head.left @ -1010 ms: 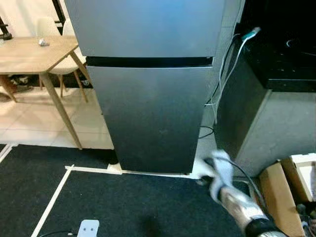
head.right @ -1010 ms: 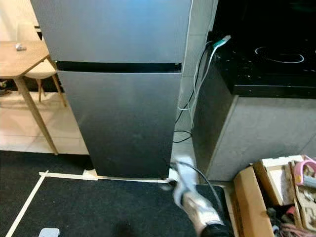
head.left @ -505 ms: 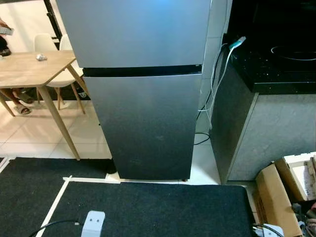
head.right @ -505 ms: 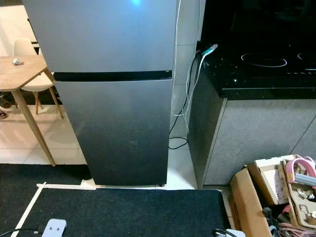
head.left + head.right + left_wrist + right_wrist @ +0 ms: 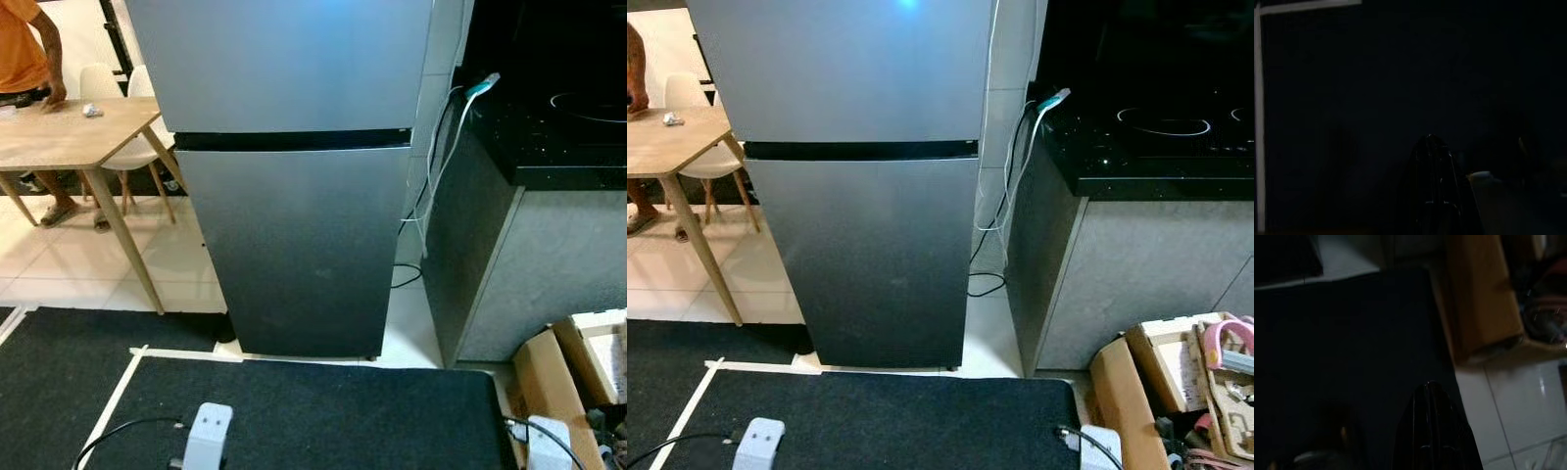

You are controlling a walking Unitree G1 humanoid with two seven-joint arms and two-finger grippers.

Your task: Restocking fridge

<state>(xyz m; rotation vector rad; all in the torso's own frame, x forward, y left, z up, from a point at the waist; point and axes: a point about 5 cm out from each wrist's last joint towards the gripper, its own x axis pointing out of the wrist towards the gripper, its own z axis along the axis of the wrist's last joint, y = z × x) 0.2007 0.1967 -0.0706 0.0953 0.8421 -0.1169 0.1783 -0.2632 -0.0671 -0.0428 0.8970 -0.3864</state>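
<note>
The silver two-door fridge (image 5: 294,196) stands straight ahead with both doors closed; a dark gap (image 5: 292,139) separates the upper and lower doors. Both arms hang low over the black mat (image 5: 294,411). The left arm's wrist (image 5: 208,439) and the right arm's wrist (image 5: 545,443) show at the bottom edge. In the dark left wrist view my left gripper (image 5: 1431,140) points at the mat, fingers pressed together and empty. My right gripper (image 5: 1430,384) is likewise shut and empty, over the mat's edge beside a cardboard box (image 5: 1479,298).
A wooden table (image 5: 69,122) with chairs and a person in an orange shirt (image 5: 24,49) stand at the left. A grey counter with a black cooktop (image 5: 1156,137) is to the right, cables (image 5: 436,166) hanging beside the fridge. Cardboard boxes (image 5: 1176,372) sit at lower right. White tape (image 5: 118,401) outlines the mat.
The right arm, raised before the fridge's lower right corner a second ago, has dropped to the bottom edge. The camera has shifted slightly. A person has come into view at the table.
</note>
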